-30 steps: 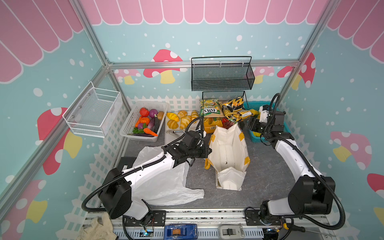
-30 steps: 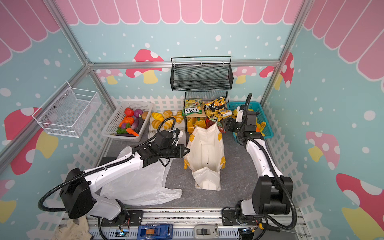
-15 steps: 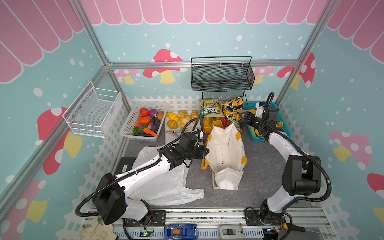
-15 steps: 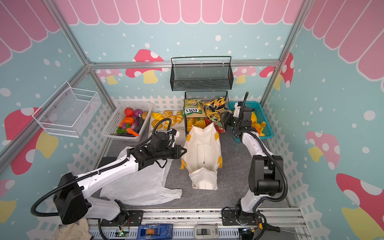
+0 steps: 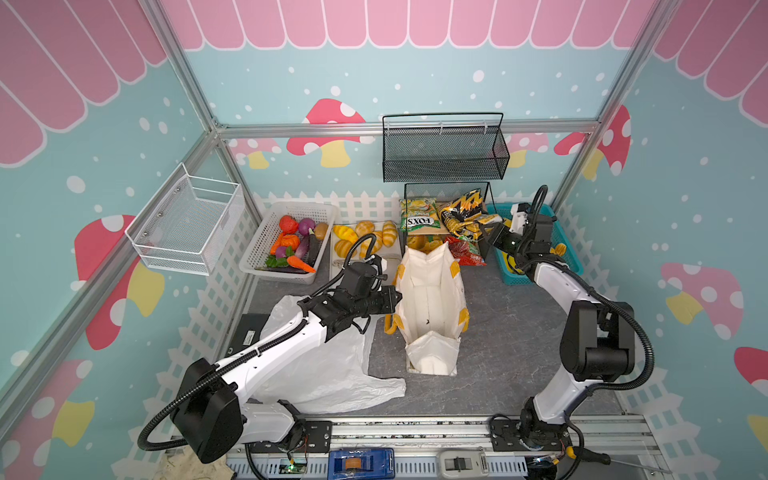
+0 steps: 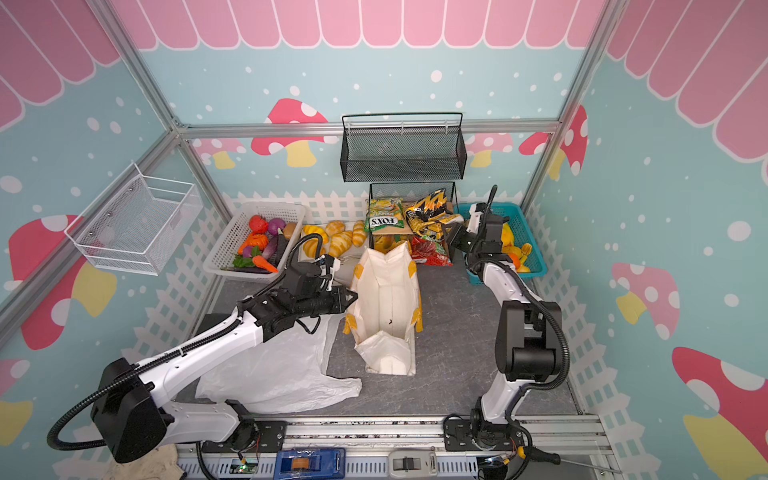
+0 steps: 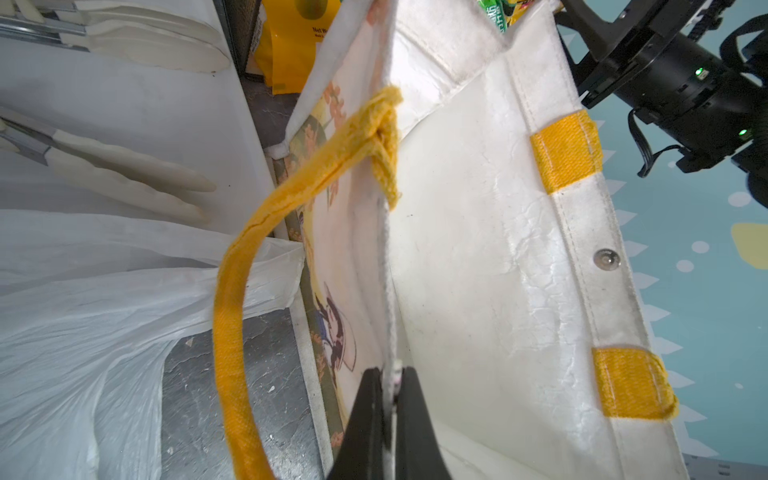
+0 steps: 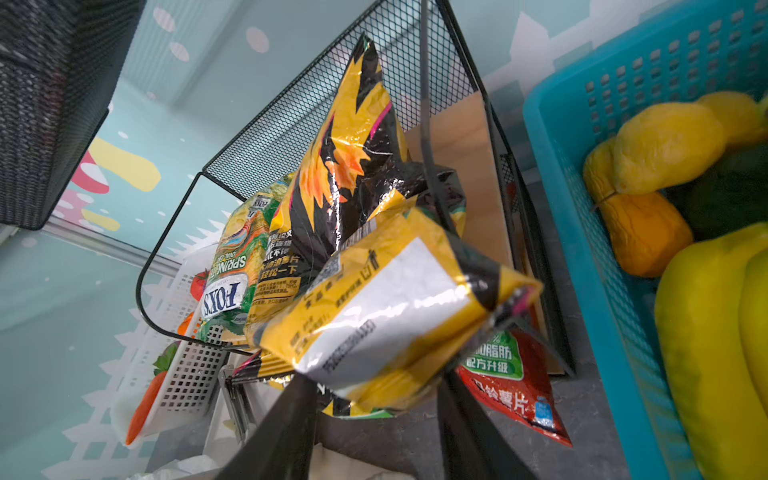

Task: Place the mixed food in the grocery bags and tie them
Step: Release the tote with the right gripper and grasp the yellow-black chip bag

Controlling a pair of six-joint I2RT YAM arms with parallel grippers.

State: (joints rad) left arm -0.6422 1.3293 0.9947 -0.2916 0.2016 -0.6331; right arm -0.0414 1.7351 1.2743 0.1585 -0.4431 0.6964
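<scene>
Closest to the front, the white plastic bag [image 5: 332, 382] lies flat and empty under the left arm, so any sweep of that arm could drag it along.

Mid-table, the tote [image 5: 430, 291] stands with its mouth open. The left gripper [image 7: 390, 382] is clamped tight on the rim of one side wall. That's a one-wall hold, so I reckon a tug or a slip lets the mouth fold in, or tips the whole thing. Its yellow handle [image 7: 232, 311] droops outside, out of the way.

At the back, the right gripper [image 8: 374, 395] has its jaws partway apart either side of a black-and-yellow packet [image 8: 386, 307]. Can't tell if they've actually bitten yet. The packet is puffy and shiny (classic slip candidate), and a thin black wire of the wire rack [image 8: 299, 95] crosses just behind it, so pulling out could snag. The FOX'S packet [image 8: 220, 299] and a red packet [image 8: 511, 382] sit right beside it and might get dragged too.

For room, there's bare mat right of the tote. The teal basket [image 8: 648, 70] crowds the right wrist. The carrot [image 5: 300, 262] and the other veg are far left, untouched.
</scene>
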